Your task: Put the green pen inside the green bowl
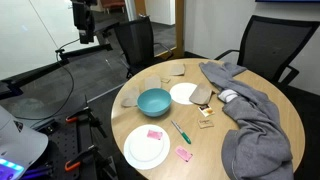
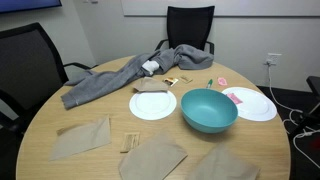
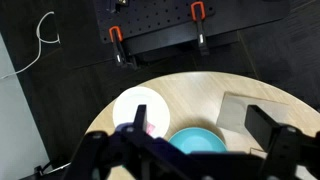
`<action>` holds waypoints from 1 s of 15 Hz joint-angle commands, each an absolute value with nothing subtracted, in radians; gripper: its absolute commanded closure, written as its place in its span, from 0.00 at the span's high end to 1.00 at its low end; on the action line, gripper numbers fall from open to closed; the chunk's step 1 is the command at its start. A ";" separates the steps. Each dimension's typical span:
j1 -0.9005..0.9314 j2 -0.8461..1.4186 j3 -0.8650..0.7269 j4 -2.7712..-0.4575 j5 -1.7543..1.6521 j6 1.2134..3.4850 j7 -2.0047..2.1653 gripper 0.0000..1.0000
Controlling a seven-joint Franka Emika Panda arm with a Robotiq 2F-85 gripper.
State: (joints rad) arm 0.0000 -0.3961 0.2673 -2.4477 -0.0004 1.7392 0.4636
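Observation:
The green pen (image 1: 180, 131) lies flat on the round wooden table, between the two white plates; it shows as a small green sliver in an exterior view (image 2: 211, 85). The green bowl (image 1: 154, 101) (image 2: 209, 110) stands empty near the table's edge and shows at the bottom of the wrist view (image 3: 200, 142). My gripper (image 1: 85, 20) hangs high up, off to the side of the table, far from the pen. In the wrist view its fingers (image 3: 200, 120) are spread wide and hold nothing. The pen is hidden in the wrist view.
A white plate (image 1: 147, 149) (image 2: 250, 103) (image 3: 138, 108) carries a small pink piece (image 1: 154, 134). Another white plate (image 1: 184, 93) (image 2: 153, 104), a grey garment (image 1: 250, 115) (image 2: 115, 80), brown napkins (image 2: 82, 138) (image 3: 235, 108) and a loose pink piece (image 1: 183, 154) lie on the table. Black chairs (image 1: 133, 42) surround it.

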 commanded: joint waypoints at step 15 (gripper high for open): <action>-0.056 -0.376 0.130 -2.421 0.031 1.841 0.609 1.00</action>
